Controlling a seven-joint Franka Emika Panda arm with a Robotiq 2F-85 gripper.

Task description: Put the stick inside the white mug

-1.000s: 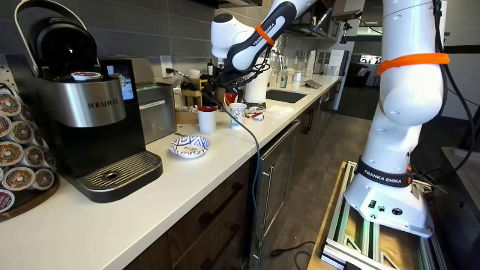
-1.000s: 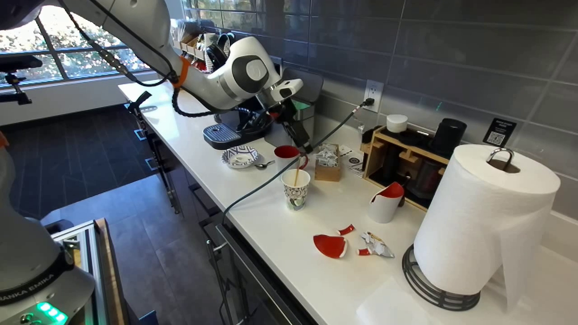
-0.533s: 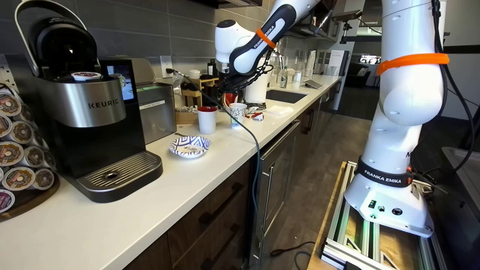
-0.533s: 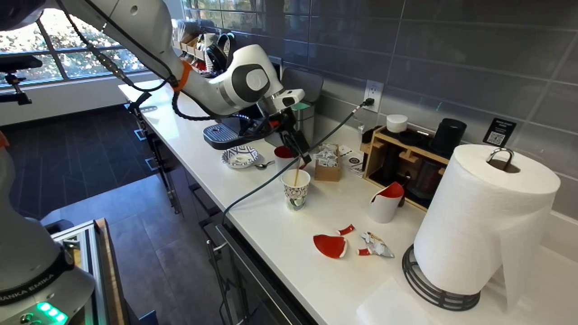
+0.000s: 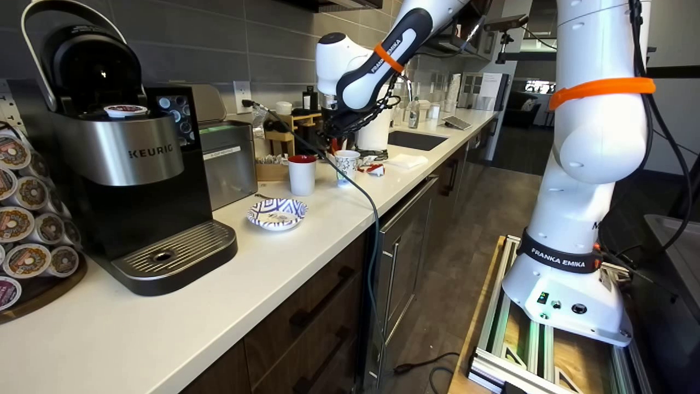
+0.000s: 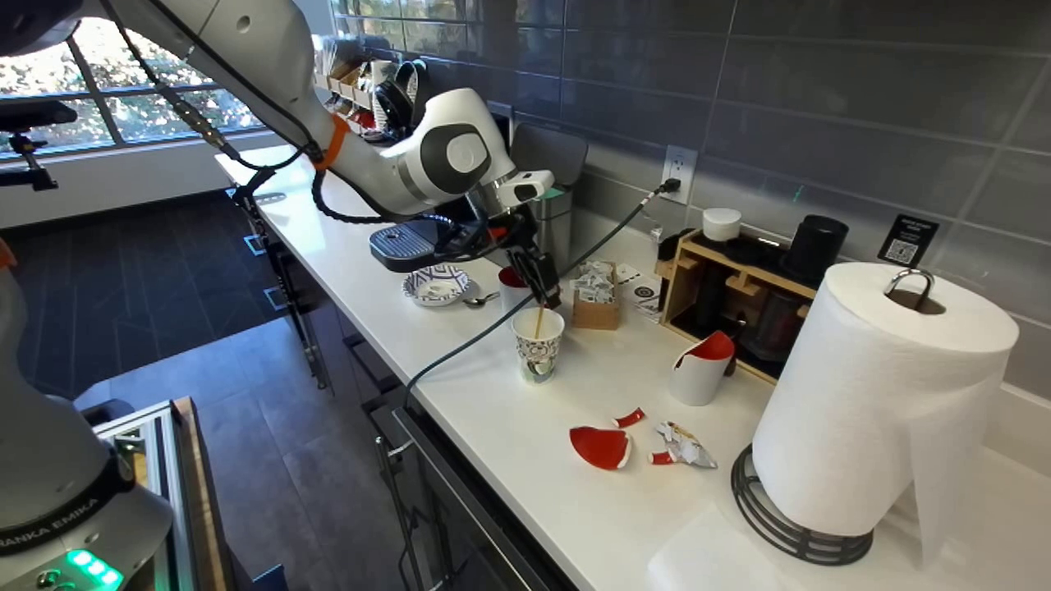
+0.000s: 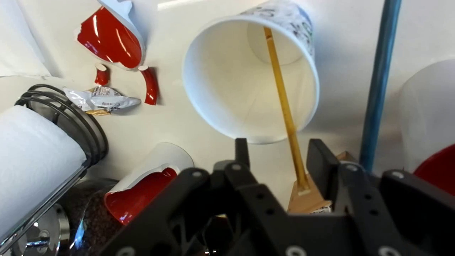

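Observation:
The thin wooden stick (image 7: 282, 96) leans inside a patterned paper cup (image 6: 535, 361), its upper end poking past the rim. My gripper (image 7: 278, 151) is partly open around that upper end. In the wrist view the stick runs between the fingers (image 7: 242, 153), nearer the right-hand one, with gaps visible on both sides. The white mug (image 5: 302, 178), red inside, stands upright beside the paper cup. In an exterior view the gripper and a cable partly cover the mug (image 6: 511, 291); at the wrist view's right edge only part of the mug (image 7: 428, 110) shows.
A blue cable (image 7: 378, 81) runs between cup and mug. A broken red-lined mug (image 6: 694, 382), red shards (image 6: 599, 448) and a paper towel roll (image 6: 862, 410) lie beyond. A patterned bowl (image 5: 257, 218), coffee machine (image 5: 109, 219) and wooden packet box (image 6: 595, 316) are close too.
The gripper has come down to the stick's upper end, shifting slightly right in one exterior view. Its fingers look closer together. Cup, stick and mug have stayed put.

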